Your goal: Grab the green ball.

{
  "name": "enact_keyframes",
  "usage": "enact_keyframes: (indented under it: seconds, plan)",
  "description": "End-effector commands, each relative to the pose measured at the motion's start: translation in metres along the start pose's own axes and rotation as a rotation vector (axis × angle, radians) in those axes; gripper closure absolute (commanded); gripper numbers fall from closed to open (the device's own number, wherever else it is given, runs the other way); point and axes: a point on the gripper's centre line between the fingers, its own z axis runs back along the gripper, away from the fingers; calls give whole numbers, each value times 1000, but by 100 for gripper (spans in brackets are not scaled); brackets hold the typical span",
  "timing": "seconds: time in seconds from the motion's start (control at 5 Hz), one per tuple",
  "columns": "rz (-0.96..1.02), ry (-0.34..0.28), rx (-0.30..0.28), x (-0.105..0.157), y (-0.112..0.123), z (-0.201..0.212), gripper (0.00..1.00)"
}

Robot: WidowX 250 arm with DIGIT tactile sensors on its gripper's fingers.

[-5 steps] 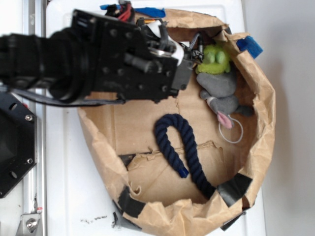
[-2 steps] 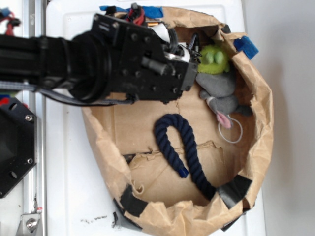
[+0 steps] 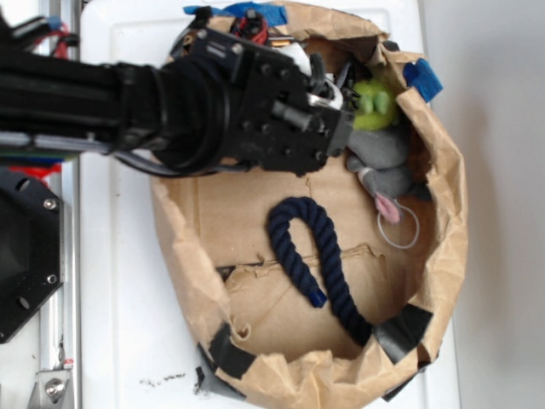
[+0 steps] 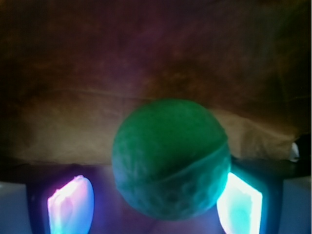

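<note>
In the wrist view the green ball (image 4: 170, 158) fills the space between my gripper's (image 4: 156, 204) two lit fingers, resting against the brown paper wall behind it. The right finger (image 4: 239, 204) is at the ball's side; the left finger (image 4: 72, 204) stands apart from it with a dark gap. The jaws are open around the ball. In the exterior view the gripper (image 3: 341, 89) reaches into the back of the paper bag, just left of the plush toy, and the arm hides the ball.
The crumpled brown paper bag (image 3: 183, 256) forms a walled bowl on the white table. Inside lie a grey plush toy with a lime-green head (image 3: 375, 106), a white ring (image 3: 400, 226) and a navy rope (image 3: 311, 247). Blue tape (image 3: 423, 78) sits on the rim.
The arm has moved right, ending close beside the plush toy's head. The bag's left wall has shifted a little.
</note>
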Motion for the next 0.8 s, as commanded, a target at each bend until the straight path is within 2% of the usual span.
enact_keyframes:
  seconds: [0.0,0.6]
  plan:
    - [5,-27,-81,18,5,6,100]
    - [7,-41,-85,18,6,9,100]
